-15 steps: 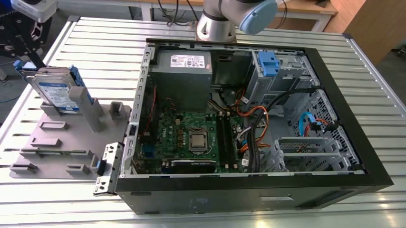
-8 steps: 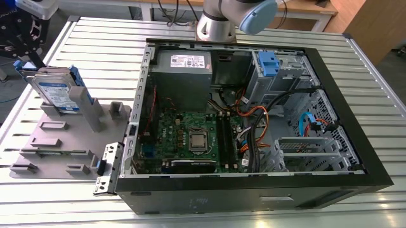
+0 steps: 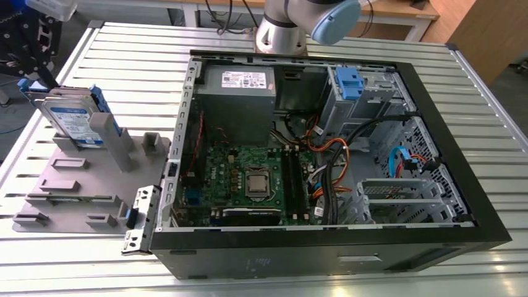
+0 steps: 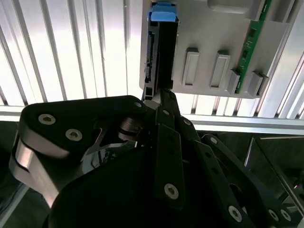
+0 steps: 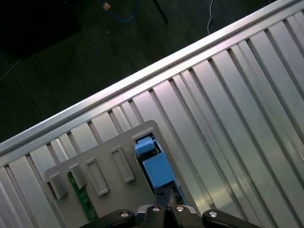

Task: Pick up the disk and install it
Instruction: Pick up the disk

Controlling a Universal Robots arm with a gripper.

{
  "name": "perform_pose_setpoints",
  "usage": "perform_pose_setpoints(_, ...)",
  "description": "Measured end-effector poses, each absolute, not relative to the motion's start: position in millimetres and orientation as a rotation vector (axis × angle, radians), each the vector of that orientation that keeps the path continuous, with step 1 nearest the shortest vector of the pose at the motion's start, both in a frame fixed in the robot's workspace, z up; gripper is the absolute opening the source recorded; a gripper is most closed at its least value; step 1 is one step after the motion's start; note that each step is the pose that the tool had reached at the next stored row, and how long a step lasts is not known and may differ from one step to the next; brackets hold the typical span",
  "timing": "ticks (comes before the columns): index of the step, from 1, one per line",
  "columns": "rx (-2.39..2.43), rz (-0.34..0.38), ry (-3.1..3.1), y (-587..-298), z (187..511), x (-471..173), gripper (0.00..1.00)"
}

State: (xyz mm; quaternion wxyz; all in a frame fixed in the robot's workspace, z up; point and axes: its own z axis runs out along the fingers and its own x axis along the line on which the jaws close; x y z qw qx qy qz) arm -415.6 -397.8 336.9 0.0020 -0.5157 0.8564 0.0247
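The disk [image 3: 74, 120] stands on edge in a grey fixture [image 3: 83, 179] on the slatted table [image 3: 123, 55], at the exterior view's left of the open computer case [image 3: 462, 185]. The gripper [image 5: 165, 192] meets the disk's upper end, its fingers [image 4: 166, 102] drawn together on the blue carrier's edge.

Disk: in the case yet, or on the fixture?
Not in. The disk stands on edge in the grey fixture, outside the open computer case.

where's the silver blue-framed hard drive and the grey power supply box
silver blue-framed hard drive [image 3: 74, 120]: exterior view, its label face
grey power supply box [image 3: 239, 111]: exterior view, labelled grey face
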Motion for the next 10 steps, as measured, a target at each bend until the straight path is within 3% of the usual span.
perform_pose_setpoints(10, -1.813, 0.079, 2.564, -397.8, 336.7, -415.5, 0.11)
